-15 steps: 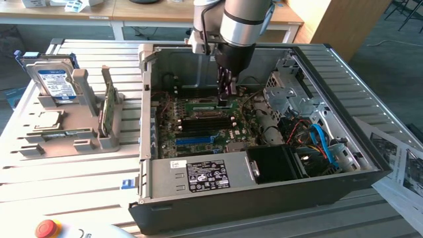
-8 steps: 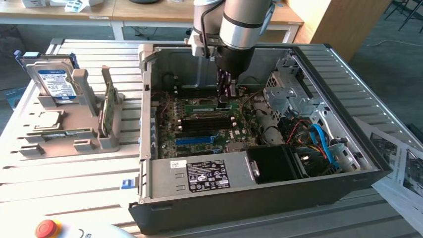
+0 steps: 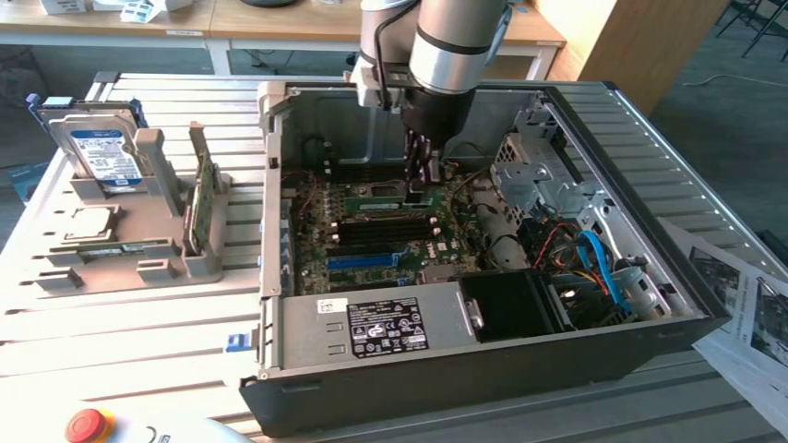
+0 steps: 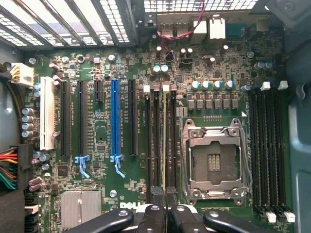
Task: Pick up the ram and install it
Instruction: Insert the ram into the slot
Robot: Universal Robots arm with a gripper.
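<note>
Green and thin, the ram (image 4: 164, 141) is edge-on between my jaws (image 4: 164, 191), which are starting to open. It is inside one open computer case (image 3: 493, 374), lined up along the bank of black memory slots (image 4: 156, 141) just beside the single empty CPU socket (image 4: 214, 162). I cannot tell whether it has gone home in a slot. From the exterior view its white label shows next to my jaws (image 3: 422, 189). On the motherboard (image 4: 209, 63) I count one blue expansion slot (image 4: 114, 121), one white one (image 4: 47, 114) and a second bank of memory slots (image 4: 267, 150) on the socket's far side. To the exterior view's left one grey holder (image 3: 154, 254) carries one hard drive (image 3: 101, 155), one square CPU chip (image 3: 87, 221) and one more green memory stick (image 3: 197, 198) standing on edge. All of it rests on a slatted metal bench (image 3: 124, 341), with one red stop button (image 3: 87, 425) at the near edge and printed sheets (image 3: 745, 314) at the exterior view's right. Wooden desks (image 3: 283, 18) stand behind.
</note>
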